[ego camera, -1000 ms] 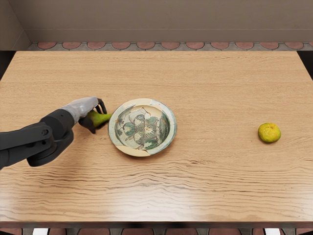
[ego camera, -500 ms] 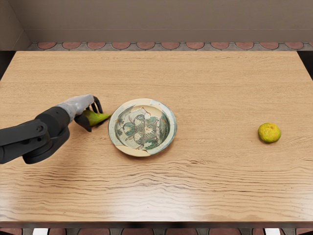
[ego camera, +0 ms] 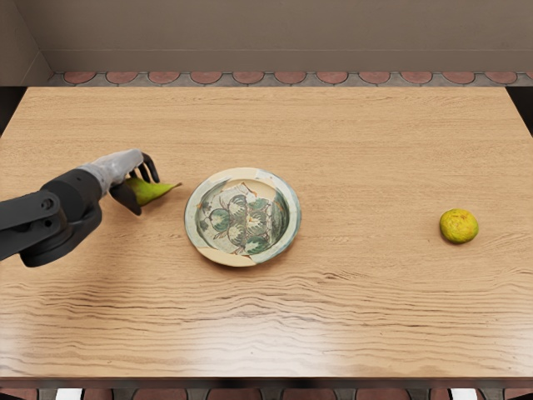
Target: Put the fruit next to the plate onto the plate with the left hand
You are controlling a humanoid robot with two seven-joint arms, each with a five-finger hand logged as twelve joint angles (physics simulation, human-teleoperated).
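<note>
Clasping the fruit (ego camera: 155,191) in curled fingers, the left hand (ego camera: 127,174) hangs just left of the plate (ego camera: 291,213). The fruit seems held off the table (ego camera: 333,317) so it can clear the rim.

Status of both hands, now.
Left hand: fingers closed on the small green pointed fruit, left of the round patterned ceramic plate.
Right hand: not in view.
</note>
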